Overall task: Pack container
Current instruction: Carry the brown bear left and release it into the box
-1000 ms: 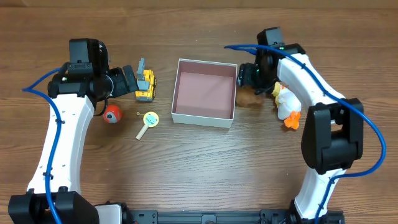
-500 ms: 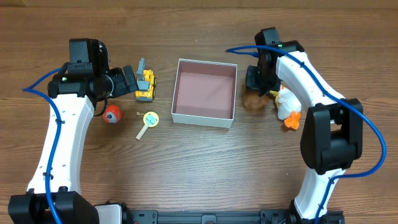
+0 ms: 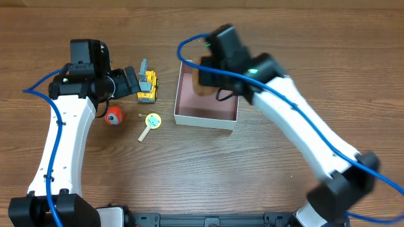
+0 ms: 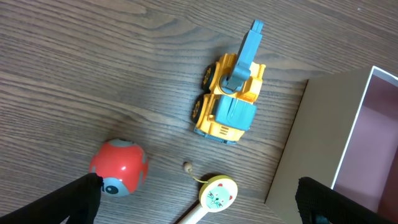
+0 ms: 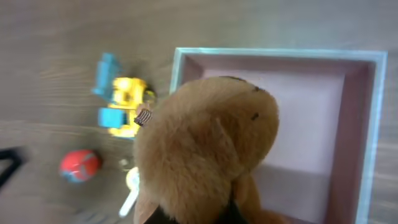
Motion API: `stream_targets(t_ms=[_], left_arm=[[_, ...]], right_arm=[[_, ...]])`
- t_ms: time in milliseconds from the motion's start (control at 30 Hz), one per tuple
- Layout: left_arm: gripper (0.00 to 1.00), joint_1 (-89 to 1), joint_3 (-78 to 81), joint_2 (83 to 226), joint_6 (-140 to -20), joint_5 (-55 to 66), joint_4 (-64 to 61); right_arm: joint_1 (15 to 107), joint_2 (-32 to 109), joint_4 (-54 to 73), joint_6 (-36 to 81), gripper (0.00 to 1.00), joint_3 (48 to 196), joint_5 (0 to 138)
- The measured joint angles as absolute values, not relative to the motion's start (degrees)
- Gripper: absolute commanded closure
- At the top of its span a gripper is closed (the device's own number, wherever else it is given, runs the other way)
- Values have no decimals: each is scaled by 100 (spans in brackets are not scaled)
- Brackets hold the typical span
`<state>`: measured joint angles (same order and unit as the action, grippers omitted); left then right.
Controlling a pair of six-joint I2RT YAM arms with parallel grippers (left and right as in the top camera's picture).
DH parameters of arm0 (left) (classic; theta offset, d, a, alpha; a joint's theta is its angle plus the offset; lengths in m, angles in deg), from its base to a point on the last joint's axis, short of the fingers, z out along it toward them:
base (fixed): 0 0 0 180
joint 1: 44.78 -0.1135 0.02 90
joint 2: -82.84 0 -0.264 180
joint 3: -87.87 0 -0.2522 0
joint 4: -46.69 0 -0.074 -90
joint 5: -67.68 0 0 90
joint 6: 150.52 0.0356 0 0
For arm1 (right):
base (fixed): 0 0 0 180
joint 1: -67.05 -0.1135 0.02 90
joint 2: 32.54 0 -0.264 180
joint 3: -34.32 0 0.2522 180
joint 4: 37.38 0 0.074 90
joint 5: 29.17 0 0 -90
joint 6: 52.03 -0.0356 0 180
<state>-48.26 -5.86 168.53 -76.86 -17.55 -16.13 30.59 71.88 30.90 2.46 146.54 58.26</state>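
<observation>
One plush [image 5: 205,149] (brown) gripped by right hand [image 3: 211,75], over container [image 3: 205,118].

Overhead, the motion-blurred right arm [image 3: 297,123] hides part of the brown plush and the container's [image 3: 205,118] upper right corner. In the right wrist view, the brown plush [image 5: 205,143] covers the gripper's fingers; the yellow truck [image 5: 124,106] and red ball [image 5: 79,165] at left are smeared.

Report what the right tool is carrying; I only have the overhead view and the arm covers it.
Observer: A brown plush toy; the right tool is shut on it.
Operator: Give me its position over the container.
Observer: It hangs over the container's back half, partly over the pink floor.
Operator: Check the left tool.
Observer: Left wrist view shows the left tool open, nothing between its fingers.
</observation>
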Motion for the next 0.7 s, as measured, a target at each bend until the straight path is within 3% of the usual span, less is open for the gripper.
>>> stream_targets(t_ms=[133, 233, 267, 300, 333, 367, 433, 700], left_arm=[[0, -4826, -586, 16853, -7686, -1757, -1615], [0, -4826, -586, 16853, -7686, -1755, -1620], [0, -4826, -586, 16853, -7686, -1755, -1620], [0, -4826, -586, 16853, -7686, -1755, -1620], [0, -4826, -586, 16853, -7686, -1755, -1620], [0, -4826, -586, 16853, -7686, -1755, -1620], [0, -4826, -586, 16853, -7686, -1755, -1620], [0, -4826, -586, 16853, -7686, -1755, -1620]], right_arm=[[2952, 8069, 2837, -322, 93, 14584, 5711], [2956, 8524, 2330, -436, 81, 14577, 5938], [2956, 8633, 2174, -503, 69, 14575, 6003], [2956, 8705, 2096, -477, 49, 14575, 6062], [2956, 8762, 2030, -492, 36, 14575, 6095], [2956, 8795, 1967, -457, 27, 14573, 6130], [2956, 8808, 1833, -324, 19, 14568, 6191], [2958, 8795, 1812, 511, 12, 14568, 6296]])
